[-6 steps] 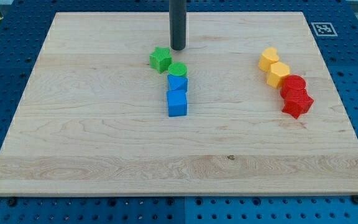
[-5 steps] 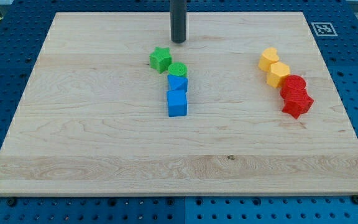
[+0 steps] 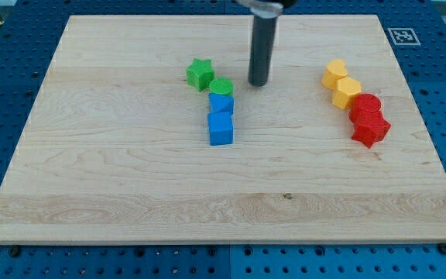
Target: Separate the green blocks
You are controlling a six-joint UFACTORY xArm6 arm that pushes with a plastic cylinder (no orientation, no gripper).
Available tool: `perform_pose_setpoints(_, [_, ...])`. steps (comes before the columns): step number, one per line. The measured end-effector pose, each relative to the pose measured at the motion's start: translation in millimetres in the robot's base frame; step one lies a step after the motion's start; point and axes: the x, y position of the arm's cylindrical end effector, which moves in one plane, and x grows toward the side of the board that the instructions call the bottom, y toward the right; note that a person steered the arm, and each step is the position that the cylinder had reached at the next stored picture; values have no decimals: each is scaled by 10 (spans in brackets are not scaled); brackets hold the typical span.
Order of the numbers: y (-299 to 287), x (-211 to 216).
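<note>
Two green blocks are what this job is about, and they sit very close, maybe touching, near the top middle of the table. The green star is on the view's left. The green round block is just to its lower right. The round one presses against the top of a blue block, and a blue cube sits right under that.

My tip has just moved. A moment ago it was above the green star, close to the table's top edge. Now it is on the view's right of the green round block, near it but not touching. No block has moved at all. The greens are in the same spots as before.

I think the move was to get to a better side. From here, a push toward the view's left would hit the round block, but that could shove it into the star. A push from between them might work better.

The end effector has nothing that grabs. It is only a dark rod, so it holds nothing.

Far off on the view's right are two yellow blocks and two red blocks in a row. They are well apart from the greens.
</note>
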Motion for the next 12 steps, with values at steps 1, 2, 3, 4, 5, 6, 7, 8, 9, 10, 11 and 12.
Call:
perform_pose_setpoints(1, [-614,30])
perform_pose_setpoints(2, [-1200,-109])
perform_pose_setpoints(3, [-1355,-614])
perform_pose_setpoints(4, [-1209,-691])
perform_pose_setpoints(5, [-849,-517])
perform_pose_setpoints(6, [-344,-446])
perform_pose_setpoints(7, [138,-483])
perform_pose_setpoints(8, [113,-785])
perform_pose_setpoints(9, [-524,-829])
perform_pose_setpoints(10, [-1137,-823])
perform_pose_setpoints(11, [-1311,-823])
perform_pose_setpoints(12, [-1060,-759])
